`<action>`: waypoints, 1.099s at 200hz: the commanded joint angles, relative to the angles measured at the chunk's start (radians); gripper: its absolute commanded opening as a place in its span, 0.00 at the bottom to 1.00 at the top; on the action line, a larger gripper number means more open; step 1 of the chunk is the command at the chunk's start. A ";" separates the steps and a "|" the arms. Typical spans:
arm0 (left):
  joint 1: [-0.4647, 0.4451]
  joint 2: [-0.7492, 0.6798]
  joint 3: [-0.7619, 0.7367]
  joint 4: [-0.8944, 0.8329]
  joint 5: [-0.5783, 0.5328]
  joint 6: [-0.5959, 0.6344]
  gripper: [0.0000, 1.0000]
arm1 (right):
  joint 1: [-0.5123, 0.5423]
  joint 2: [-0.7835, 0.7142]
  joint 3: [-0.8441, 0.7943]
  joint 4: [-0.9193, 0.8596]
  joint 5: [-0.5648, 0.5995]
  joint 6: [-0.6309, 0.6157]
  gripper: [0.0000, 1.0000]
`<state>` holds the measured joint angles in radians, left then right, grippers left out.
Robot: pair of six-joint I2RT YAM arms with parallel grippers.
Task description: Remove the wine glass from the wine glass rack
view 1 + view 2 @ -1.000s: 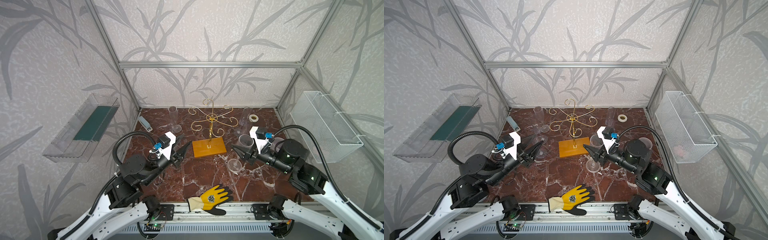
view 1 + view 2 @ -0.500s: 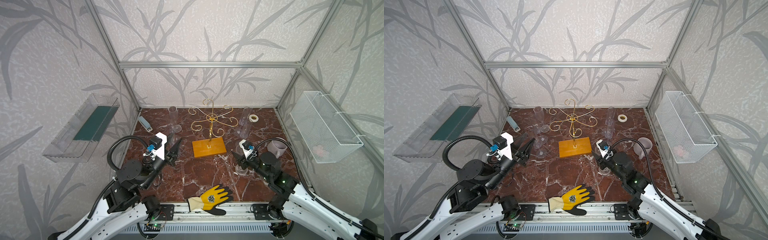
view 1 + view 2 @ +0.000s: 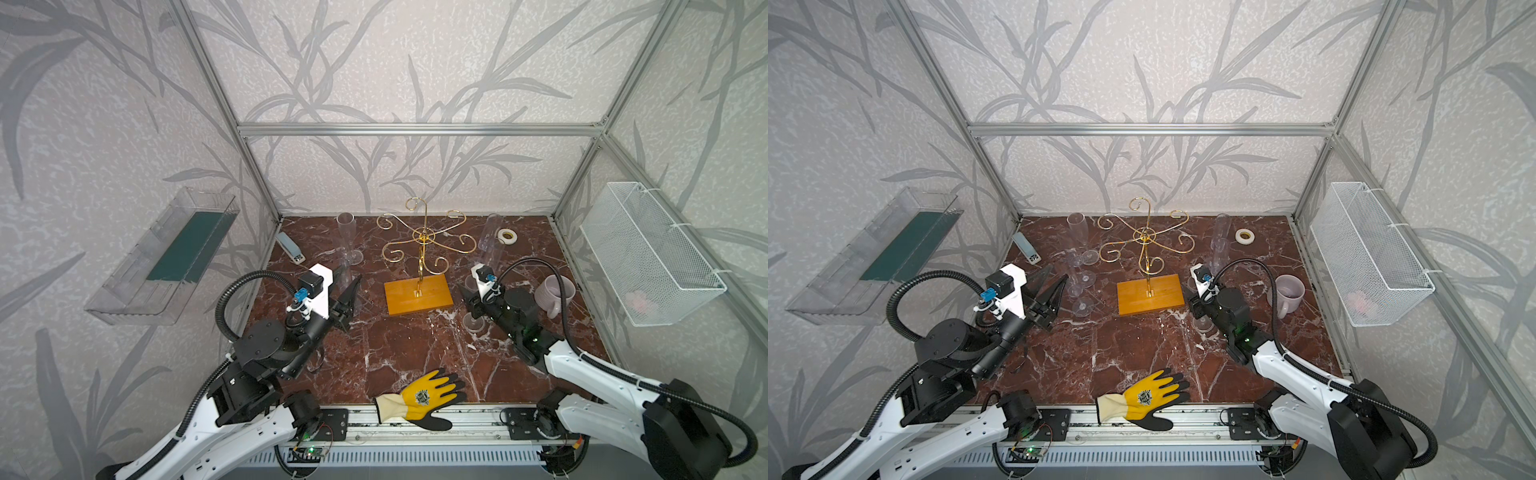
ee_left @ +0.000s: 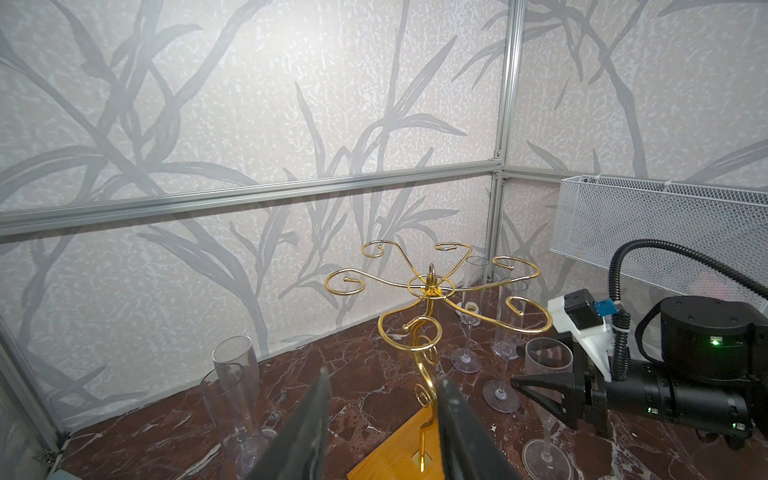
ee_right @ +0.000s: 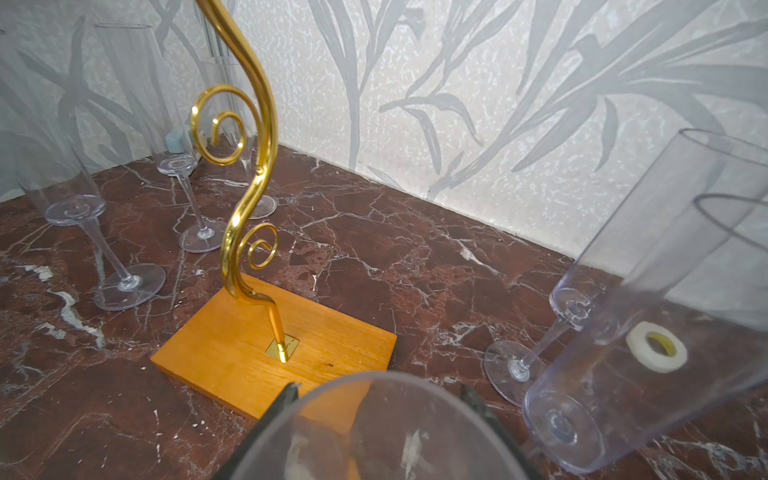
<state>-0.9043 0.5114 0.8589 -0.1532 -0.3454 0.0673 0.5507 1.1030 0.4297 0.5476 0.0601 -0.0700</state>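
In a top view: thin gold wire wine glass rack point(image 3: 423, 237), 6 curled arms, stands mid-scene. Left wrist: left gripper point(image 4: 384, 379) jaws half open, touching nothing. Right wrist: right gripper point(image 5: 379, 390) clamps the clear wine glass point(image 5: 395, 440), just right of the rack's base.

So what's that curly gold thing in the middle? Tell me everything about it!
That's the wine glass rack: thin shiny gold wire, a wavy post with little curls, a loop on top, and six arms ending in spirals. It stands upright on a flat orange wooden base, which lies on the marble table. Nothing hangs on its arms.
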 commanded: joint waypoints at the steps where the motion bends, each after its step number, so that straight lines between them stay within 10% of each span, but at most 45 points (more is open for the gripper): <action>1: -0.005 -0.002 -0.007 0.017 -0.023 -0.006 0.44 | -0.026 0.042 0.038 0.164 -0.017 0.025 0.55; 141: -0.005 0.011 -0.004 0.020 -0.038 0.009 0.44 | -0.098 0.140 0.011 0.211 -0.065 0.033 0.60; 220: -0.005 0.016 -0.008 0.027 -0.049 0.026 0.44 | -0.106 0.038 -0.003 0.095 -0.056 0.005 0.91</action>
<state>-0.9043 0.5224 0.8589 -0.1471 -0.3744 0.0772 0.4511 1.1900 0.4351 0.6701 -0.0010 -0.0536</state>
